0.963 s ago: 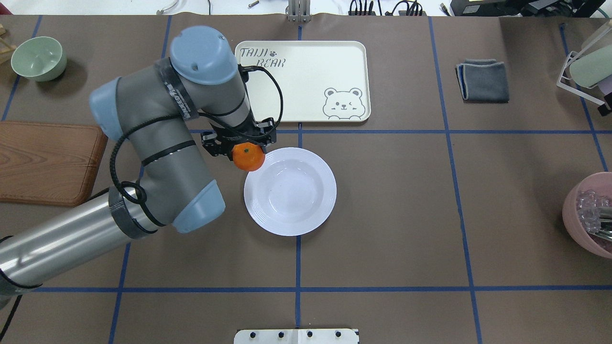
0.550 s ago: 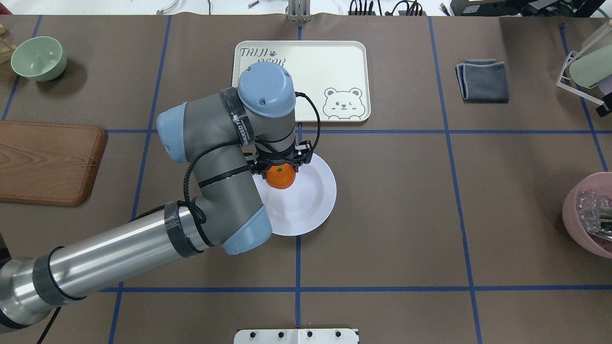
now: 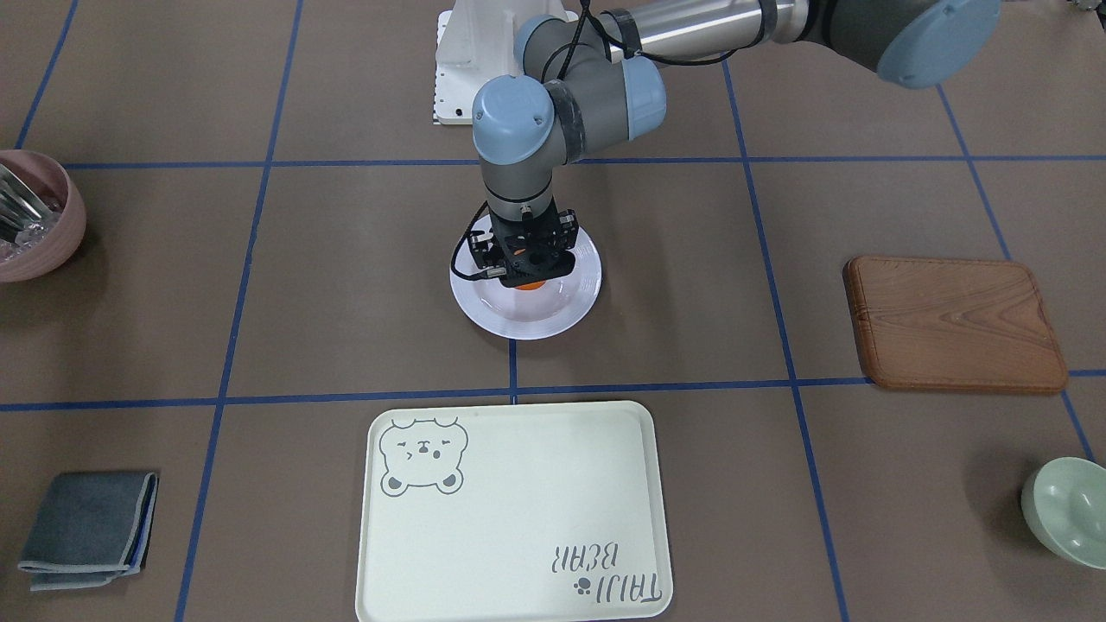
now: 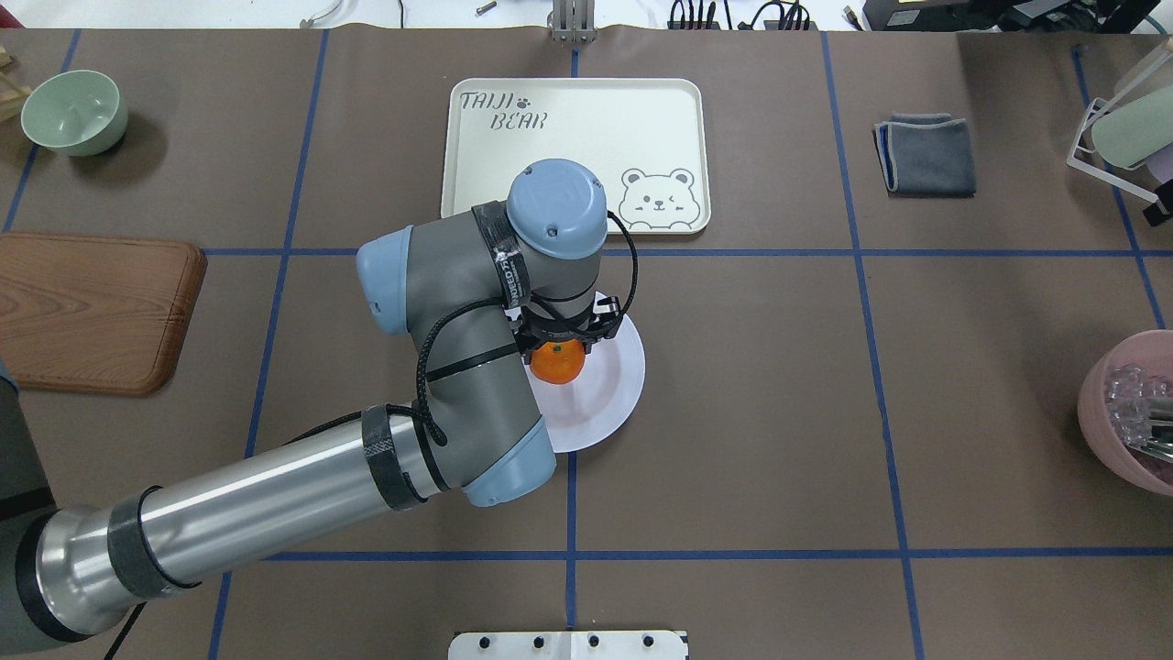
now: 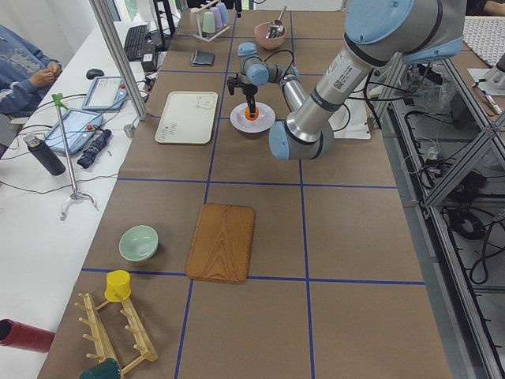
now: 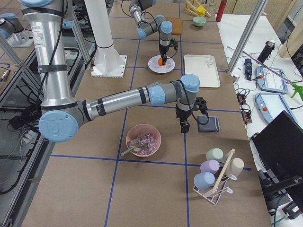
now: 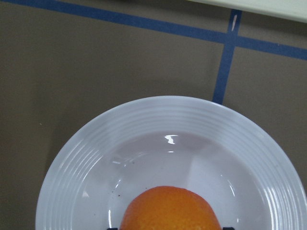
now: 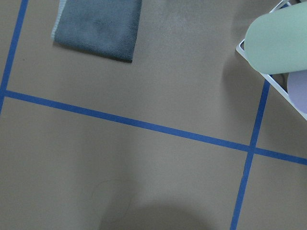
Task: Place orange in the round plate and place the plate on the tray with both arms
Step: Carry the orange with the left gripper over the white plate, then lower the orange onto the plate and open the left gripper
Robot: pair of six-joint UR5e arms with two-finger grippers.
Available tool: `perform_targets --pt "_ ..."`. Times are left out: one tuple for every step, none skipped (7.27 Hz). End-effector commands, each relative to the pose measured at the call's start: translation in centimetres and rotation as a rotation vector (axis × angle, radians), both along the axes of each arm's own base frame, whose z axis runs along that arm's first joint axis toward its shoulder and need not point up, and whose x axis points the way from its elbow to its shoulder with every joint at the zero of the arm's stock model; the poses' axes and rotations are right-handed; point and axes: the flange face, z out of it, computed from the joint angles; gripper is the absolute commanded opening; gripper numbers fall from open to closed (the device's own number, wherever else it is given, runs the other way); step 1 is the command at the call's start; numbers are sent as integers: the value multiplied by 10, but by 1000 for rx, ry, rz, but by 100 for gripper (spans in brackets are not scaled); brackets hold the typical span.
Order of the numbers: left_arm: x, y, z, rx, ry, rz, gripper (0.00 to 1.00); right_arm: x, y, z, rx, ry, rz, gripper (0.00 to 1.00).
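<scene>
Within the last couple of seconds the left gripper (image 4: 559, 348) has carried the orange (image 4: 558, 364) right, from the plate's (image 4: 625, 380) left rim to over its well, still clenched on the fruit (letting go looks like the next step). The tray (image 4: 586, 119) lies just beyond the plate. The right gripper (image 6: 193, 118) hangs far to the right, empty, and I cannot tell whether it is open or closed.

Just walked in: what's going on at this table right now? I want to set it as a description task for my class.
The left gripper holds the orange low over the well of the round plate, apparently about to set it down. The plate sits on the table, short of the tray, which has nothing on it. The right gripper hangs far off beside a grey cloth, with nothing visibly in it.
</scene>
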Motion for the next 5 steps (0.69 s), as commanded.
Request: perform_targets --pt "9 -1 6 6 11 4 15 0 1 0 -3 -1 1 100" --pt "9 -1 5 7 13 4 31 0 0 0 -1 -2 1 100" --pt "9 -1 5 8 12 5 92 0 1 0 -3 -1 1 100" --pt "8 -3 6 19 6 -4 98 -1 1 0 -3 -1 -1 100" --pt "6 -2 4 25 9 -6 98 -1 0 -1 -1 -1 -1 100"
